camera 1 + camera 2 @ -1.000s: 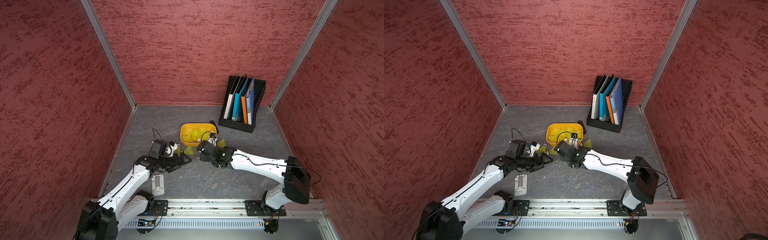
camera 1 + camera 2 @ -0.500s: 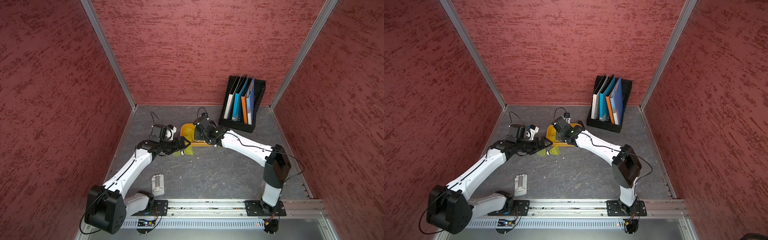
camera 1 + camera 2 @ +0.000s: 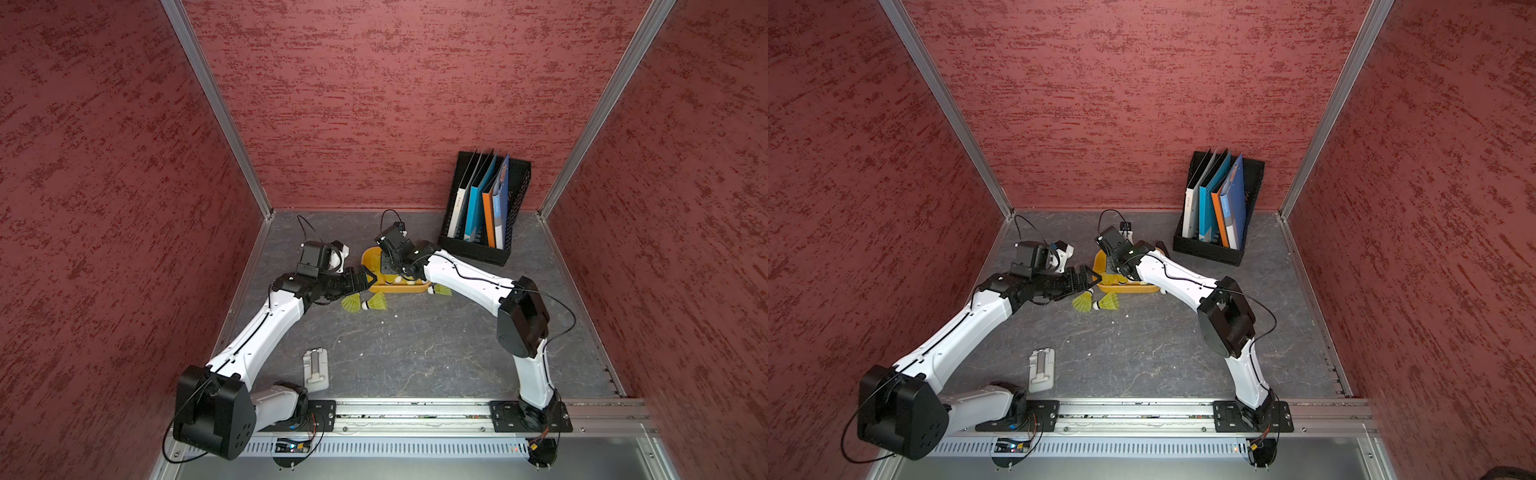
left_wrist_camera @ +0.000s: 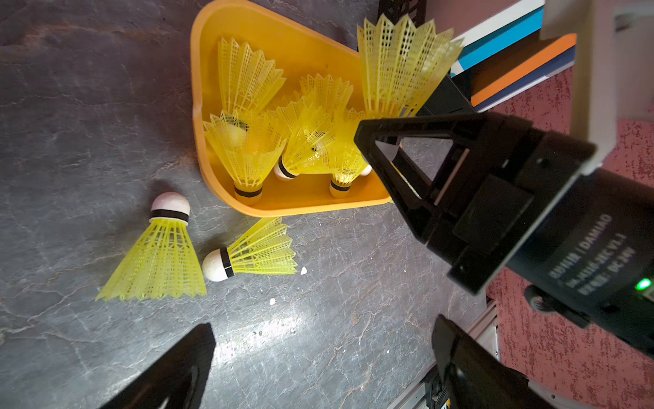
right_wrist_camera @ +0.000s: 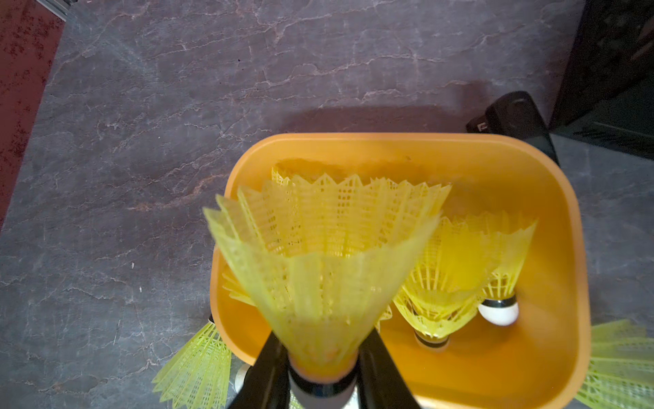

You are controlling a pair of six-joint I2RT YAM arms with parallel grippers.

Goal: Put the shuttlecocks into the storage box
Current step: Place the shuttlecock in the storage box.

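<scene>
One shuttlecock hangs over the storage box. The right gripper pinches its white tip, and its skirt fans out ahead of the fingers. More shuttlecocks lie inside the box. The left wrist view shows two loose shuttlecocks lying on the table beside the box, and "DAMIAO" on the right gripper's black body. The left gripper is wide open and holds nothing.

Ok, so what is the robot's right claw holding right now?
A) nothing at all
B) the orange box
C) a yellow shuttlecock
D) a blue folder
C: in the right wrist view the right gripper is closed on the base of a yellow shuttlecock, with its skirt fanning out above the storage box.
</scene>
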